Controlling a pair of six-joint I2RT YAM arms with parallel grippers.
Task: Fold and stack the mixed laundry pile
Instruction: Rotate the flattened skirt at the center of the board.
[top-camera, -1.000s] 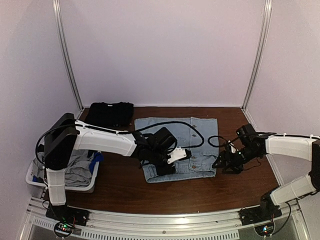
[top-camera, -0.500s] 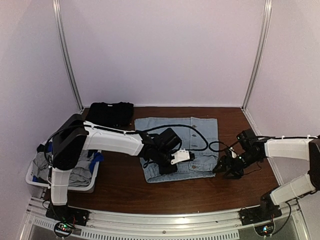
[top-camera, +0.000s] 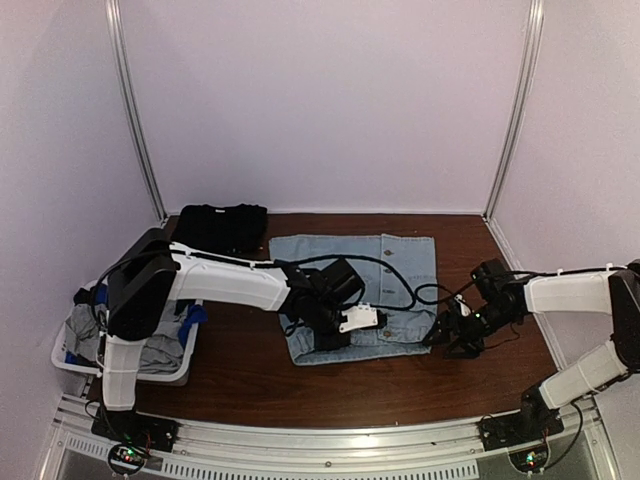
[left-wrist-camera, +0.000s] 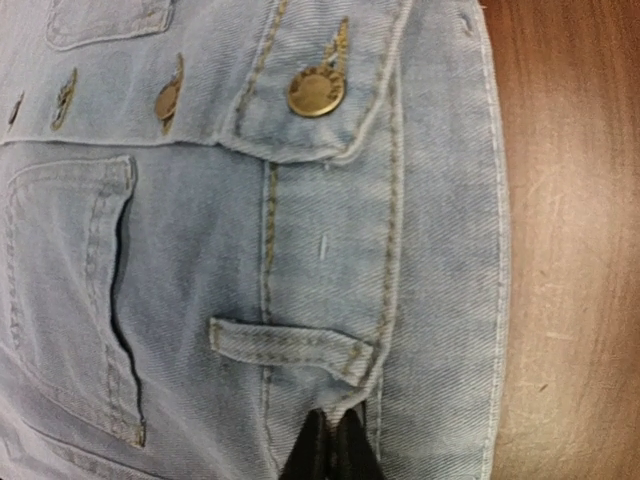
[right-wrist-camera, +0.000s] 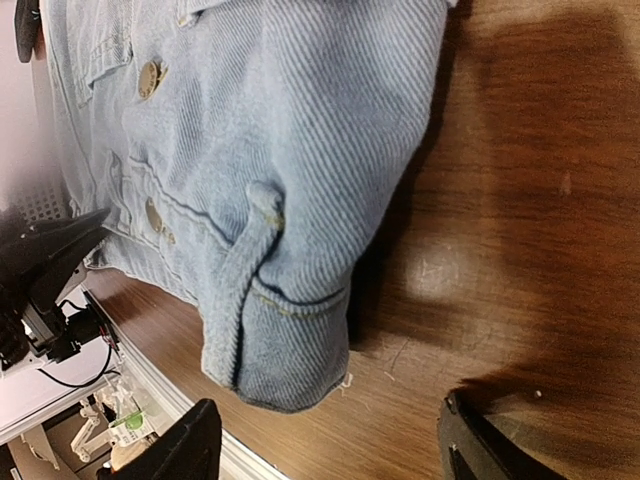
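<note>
A light-blue denim buttoned piece (top-camera: 300, 255) lies flat in the middle of the table. My left gripper (top-camera: 328, 338) is at its near left edge. In the left wrist view the left gripper (left-wrist-camera: 335, 445) is shut, pinching a fold of the denim (left-wrist-camera: 200, 250) just below a small sewn tab (left-wrist-camera: 290, 343). My right gripper (top-camera: 445, 335) stands open just off the denim's near right corner. In the right wrist view that folded corner (right-wrist-camera: 290, 350) lies ahead of the right gripper (right-wrist-camera: 330, 450), apart from both fingers (right-wrist-camera: 190, 450). A folded black shirt (top-camera: 222, 225) rests at the back left.
A white slatted basket (top-camera: 60, 358) at the table's left edge holds grey (top-camera: 150, 345) and bright-blue (top-camera: 190, 315) garments. A black cable (top-camera: 400, 280) loops over the denim. Bare wooden tabletop (top-camera: 400, 390) lies between the denim and the near rail.
My left gripper has closed onto the denim's near edge. The right gripper has lowered beside the denim's near right corner and opened slightly wider.
</note>
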